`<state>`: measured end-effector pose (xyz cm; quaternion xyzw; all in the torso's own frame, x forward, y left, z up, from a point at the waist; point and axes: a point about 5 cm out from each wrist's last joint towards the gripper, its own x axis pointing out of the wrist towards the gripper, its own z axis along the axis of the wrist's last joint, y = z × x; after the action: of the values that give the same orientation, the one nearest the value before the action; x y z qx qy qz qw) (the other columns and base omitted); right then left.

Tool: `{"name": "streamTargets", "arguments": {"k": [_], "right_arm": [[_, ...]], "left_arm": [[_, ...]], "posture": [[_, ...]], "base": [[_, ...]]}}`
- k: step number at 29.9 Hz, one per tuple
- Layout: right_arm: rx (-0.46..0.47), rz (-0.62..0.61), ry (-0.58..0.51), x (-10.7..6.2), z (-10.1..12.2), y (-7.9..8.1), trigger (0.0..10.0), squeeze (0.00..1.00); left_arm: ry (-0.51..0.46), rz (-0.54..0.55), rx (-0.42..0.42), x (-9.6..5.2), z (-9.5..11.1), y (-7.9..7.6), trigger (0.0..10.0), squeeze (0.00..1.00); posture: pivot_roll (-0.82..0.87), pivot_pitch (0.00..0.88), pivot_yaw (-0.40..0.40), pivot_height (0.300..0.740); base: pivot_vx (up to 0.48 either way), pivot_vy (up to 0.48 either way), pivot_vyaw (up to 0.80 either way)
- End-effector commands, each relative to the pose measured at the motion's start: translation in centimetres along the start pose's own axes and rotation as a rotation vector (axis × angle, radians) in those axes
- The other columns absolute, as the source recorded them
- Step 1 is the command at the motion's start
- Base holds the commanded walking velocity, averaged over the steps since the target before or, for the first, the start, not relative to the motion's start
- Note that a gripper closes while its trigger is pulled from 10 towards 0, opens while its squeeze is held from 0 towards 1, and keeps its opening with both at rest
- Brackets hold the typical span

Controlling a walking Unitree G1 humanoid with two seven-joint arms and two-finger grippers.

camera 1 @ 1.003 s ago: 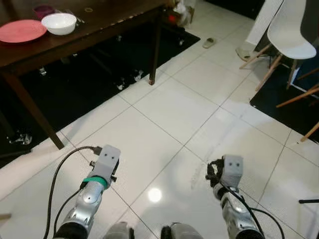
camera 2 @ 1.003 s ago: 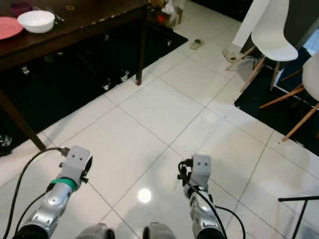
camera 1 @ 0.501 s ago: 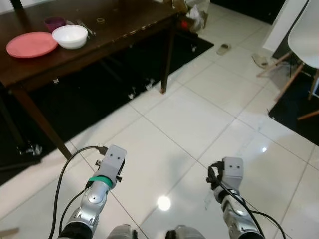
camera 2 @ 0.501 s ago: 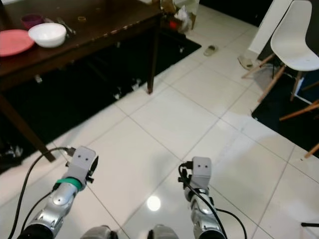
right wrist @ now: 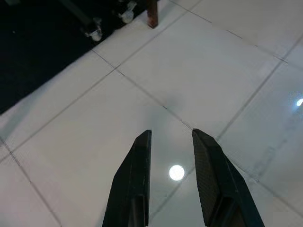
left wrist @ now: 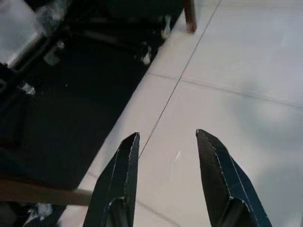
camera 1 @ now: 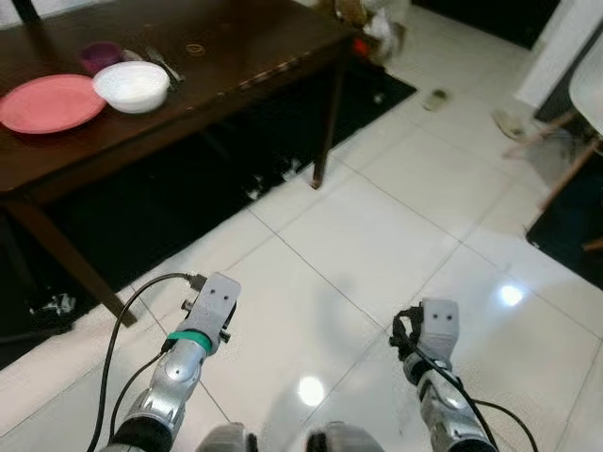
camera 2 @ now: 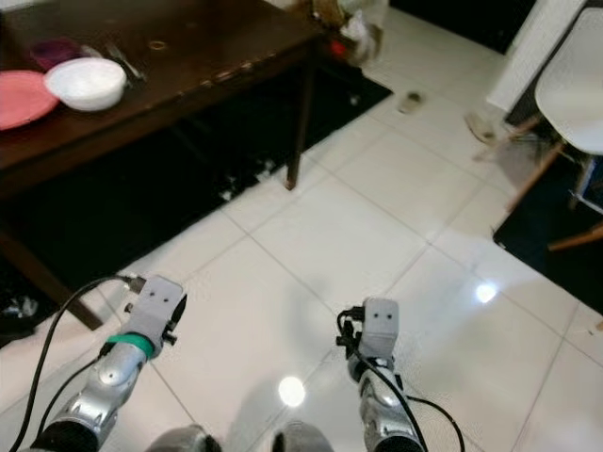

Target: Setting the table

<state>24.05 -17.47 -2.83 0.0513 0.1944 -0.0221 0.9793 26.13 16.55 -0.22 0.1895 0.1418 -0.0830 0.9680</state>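
A dark wooden table [camera 1: 236,56] stands ahead to the left. On it sit a pink plate [camera 1: 49,102], a white bowl [camera 1: 135,86], a small purple cup [camera 1: 100,56] and some cutlery [camera 1: 166,66]. Both arms are held low over the white tiled floor, far from the table. My left gripper [left wrist: 165,142] is open with nothing between its fingers. My right gripper [right wrist: 171,137] is also open and empty above the tiles.
A table leg [camera 1: 327,132] stands at the near right corner, with a black rug [camera 1: 188,188] under the table. A white chair [camera 2: 575,104] with wooden legs is at the right. Slippers [camera 1: 435,98] lie on the floor beyond. Bags [camera 1: 377,19] sit by the table's far end.
The camera has swung left, so the table shows more fully and the chair has slid toward the right edge. Both arms keep the same pose.
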Motion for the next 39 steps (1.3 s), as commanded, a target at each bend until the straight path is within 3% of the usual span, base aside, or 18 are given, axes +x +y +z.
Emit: {"name": "streamTargets", "arguments": {"k": [1, 20, 39], "right_arm": [[0.001, -0.017, 0.021, -0.31, -0.55, -0.48, 10.0, 0.00], [0.002, -0.020, 0.020, -0.28, -0.56, -0.39, 10.0, 0.00], [0.004, -0.024, 0.016, -0.37, -0.60, -0.53, 10.0, 0.00]], "left_arm": [[0.008, -0.012, -0.004, -0.06, -0.19, -0.37, 10.0, 0.00], [0.007, -0.016, -0.004, 0.00, -0.17, -0.34, 10.0, 0.00], [0.024, -0.069, -0.022, -0.08, -0.36, -1.00, 10.0, 0.00]], "posture": [[0.01, 0.000, 0.031, 0.740], [0.01, 0.000, 0.034, 0.740], [0.00, 0.000, 0.032, 0.740]], "base": [[0.458, 0.000, 0.00], [0.434, 0.000, 0.00], [0.000, 0.000, 0.00]]}}
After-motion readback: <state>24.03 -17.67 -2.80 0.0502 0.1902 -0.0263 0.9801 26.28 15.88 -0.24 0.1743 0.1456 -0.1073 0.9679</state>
